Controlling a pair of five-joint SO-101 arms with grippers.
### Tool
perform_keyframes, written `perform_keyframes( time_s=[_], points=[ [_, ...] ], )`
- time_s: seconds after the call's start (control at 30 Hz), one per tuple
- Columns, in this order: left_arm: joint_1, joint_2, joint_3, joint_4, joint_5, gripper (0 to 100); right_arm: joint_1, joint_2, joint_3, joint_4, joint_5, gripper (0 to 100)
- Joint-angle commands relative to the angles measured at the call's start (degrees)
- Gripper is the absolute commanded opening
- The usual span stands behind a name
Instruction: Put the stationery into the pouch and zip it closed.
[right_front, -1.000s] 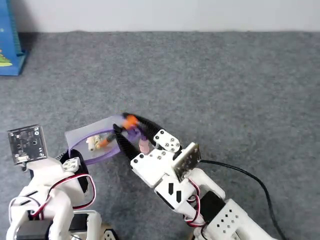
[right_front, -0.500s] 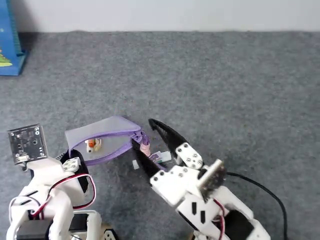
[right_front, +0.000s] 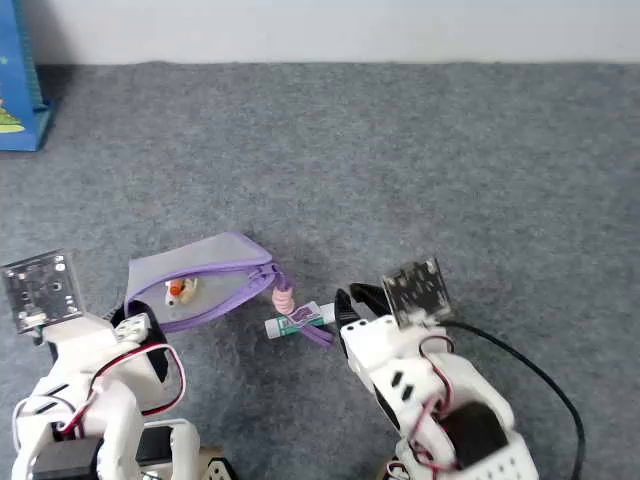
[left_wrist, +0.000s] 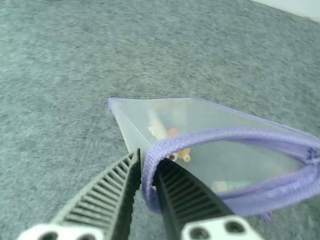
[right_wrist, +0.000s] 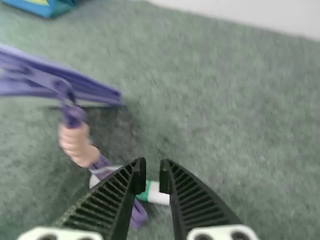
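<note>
Retreat is the change here: the right arm (right_front: 420, 385) was at the mouth of the translucent purple zip pouch (right_front: 200, 268) a second ago and has since drawn back toward its base. The right jaws now stand only slightly apart with nothing between them. A small orange-and-white stationery piece (right_front: 176, 291) lies inside the pouch. With the arm out of the way, a short white-and-green stick (right_front: 297, 320) shows on the grey felt-covered table (right_front: 450, 170). It lies just beside the pouch's open end, close to the pink zipper charm (right_front: 283, 297) and right ahead of the right jaws, as the right wrist view also shows.

The left arm (right_front: 90, 370) has stayed put, and the left jaws are clamped on the pouch's zipper rim at its far corner, propping the mouth open.

One piece seems to be delivered. The stick probably comes next, and the zip is still fully open.
</note>
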Motion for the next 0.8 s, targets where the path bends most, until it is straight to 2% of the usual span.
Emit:
perform_keyframes(
  time_s=[0.0,0.37,0.43,0.63,0.77],
  points=[
    [-2.8,-0.2,-1.5,-1.0,0.3,1,1.3,10.1,-3.6,-0.1,-0.6,9.1],
    [-7.3,0.3,-1.4,-1.0,-2.2,1,0.9,38.5,-17.3,-1.3,-3.3,10.2],
    [-7.6,0.3,-1.2,-1.0,-2.3,1,0.5,44.0,-20.1,-0.9,-2.9,14.9],
    [-8.1,-0.1,-1.1,-1.0,-2.3,1,-2.1,57.1,-22.8,-1.4,5.7,40.0],
    [-8.1,-0.1,-1.1,-1.0,-2.3,1,-3.4,62.0,-23.0,-3.3,13.5,41.2]
  ],
)
